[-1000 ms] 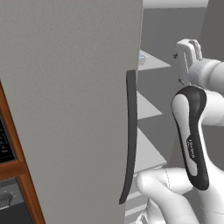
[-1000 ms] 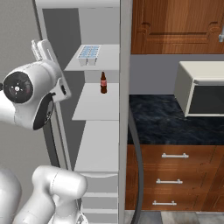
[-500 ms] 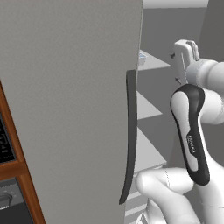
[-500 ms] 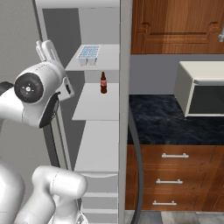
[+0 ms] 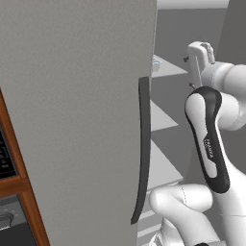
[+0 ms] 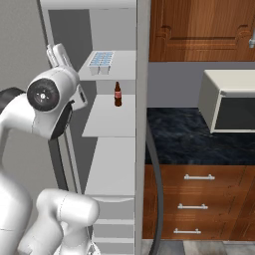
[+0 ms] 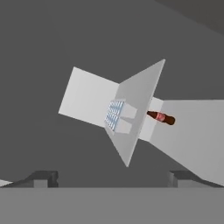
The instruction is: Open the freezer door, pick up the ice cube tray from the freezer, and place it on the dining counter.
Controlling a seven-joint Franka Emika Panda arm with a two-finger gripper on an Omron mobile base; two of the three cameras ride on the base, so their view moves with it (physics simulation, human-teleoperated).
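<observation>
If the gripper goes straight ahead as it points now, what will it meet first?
Probably the ice cube tray on its shelf. It sits near the middle of the hand view, between the open fingertips; depth is unclear.

The open freezer door hides most of the ice cube tray in the left base view.

Ice cube tray on freezer shelf

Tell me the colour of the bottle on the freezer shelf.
Dark brown, with a red label: the bottle shows best in the right base view.
</observation>
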